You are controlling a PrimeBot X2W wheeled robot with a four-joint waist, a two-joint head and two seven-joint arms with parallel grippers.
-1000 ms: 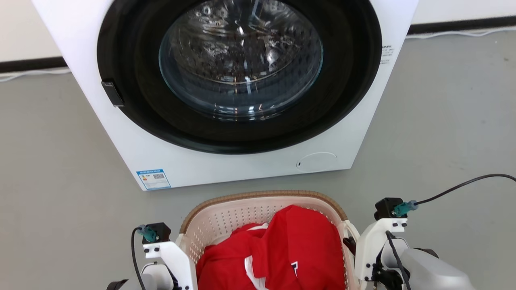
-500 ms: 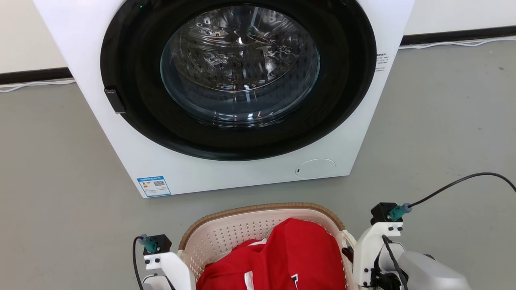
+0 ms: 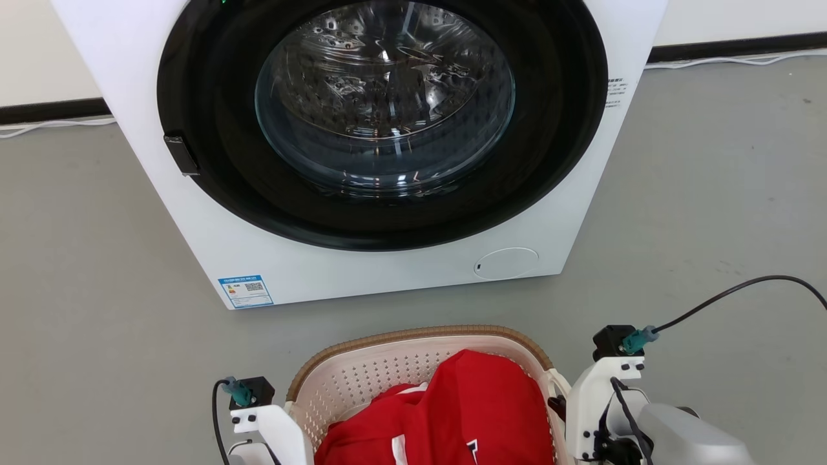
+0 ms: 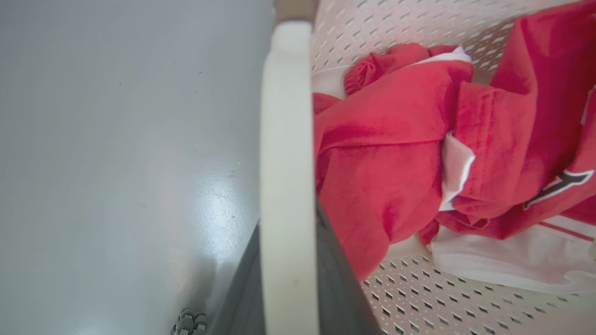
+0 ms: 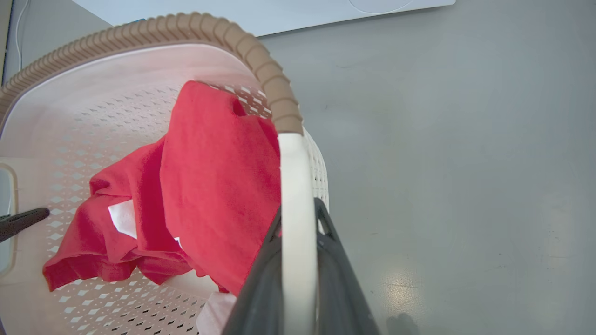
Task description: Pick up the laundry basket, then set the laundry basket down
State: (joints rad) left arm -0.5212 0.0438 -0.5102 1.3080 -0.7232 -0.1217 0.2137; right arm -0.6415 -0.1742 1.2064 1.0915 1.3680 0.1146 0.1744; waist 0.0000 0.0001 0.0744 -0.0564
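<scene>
The laundry basket (image 3: 362,371), cream-white with perforated walls and a brown woven-look rim (image 3: 420,331), sits at the bottom middle of the head view. Red and white clothes (image 3: 478,407) lie inside it. My left gripper (image 4: 287,223) is shut on the basket's white left handle (image 4: 285,139), one dark finger on each side. On the other side my right gripper (image 5: 298,207) is shut on the white right handle (image 5: 295,177). In the head view the white wrist mounts (image 3: 271,416) (image 3: 604,387) flank the basket. Whether the basket's bottom touches the floor is hidden.
A white front-loading washing machine (image 3: 568,213) with a round glass door (image 3: 384,97) stands just beyond the basket on the grey floor (image 3: 711,194). A thin white cable (image 3: 736,59) runs along the back wall. A black cable (image 3: 730,294) arcs from my right wrist.
The head camera has shifted, so the washing machine sits a little differently in the picture. The basket shows slightly lower than a second ago. Both grippers keep their hold on the handles.
</scene>
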